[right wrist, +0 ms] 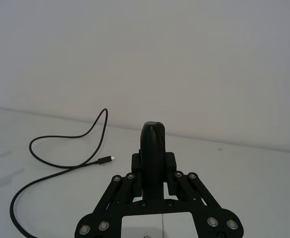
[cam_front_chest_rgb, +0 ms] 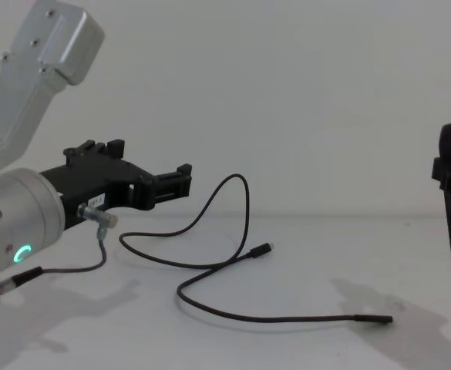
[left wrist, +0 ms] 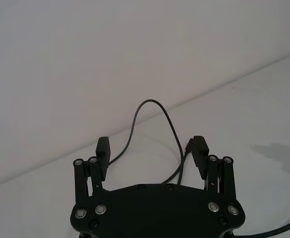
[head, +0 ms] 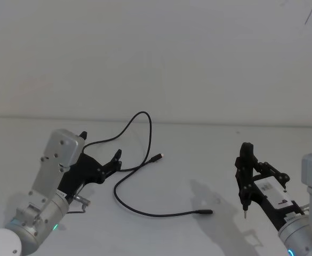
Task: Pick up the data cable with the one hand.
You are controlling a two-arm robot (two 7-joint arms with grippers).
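1. Left gripper (left wrist: 151,145): fingers (left wrist: 103,148) spread wide apart, nothing clamped between them
2. In the left wrist view two strands of the data cable (head: 150,138) run through the gap between the fingers; one strand passes close by a fingertip, and I cannot tell whether it touches
3. In the chest view the left gripper hangs above the table (head: 209,160), reaching forward roughly level, with the cable lying on the surface below it
4. Behind the left gripper sits a silver cylinder (cam_front_chest_rgb: 17,223) with a green light ring (cam_front_chest_rgb: 23,252); a short grey wire (cam_front_chest_rgb: 63,270) with a silver barrel plug (cam_front_chest_rgb: 98,218) hangs at its side
5. Cable layout, head view: it arches into a tall loop ahead of the left gripper, then comes down and curls across mid-table
6. Silver-tipped plug (head: 159,157) lies just right of the left gripper; slim black plug (head: 205,212) lies nearer the robot, between the two arms
7. Right gripper (right wrist: 153,166): fingers closed in against either side of an upright black tool (right wrist: 152,139)
8. Right gripper sits at the right side, well apart from the cable, parked
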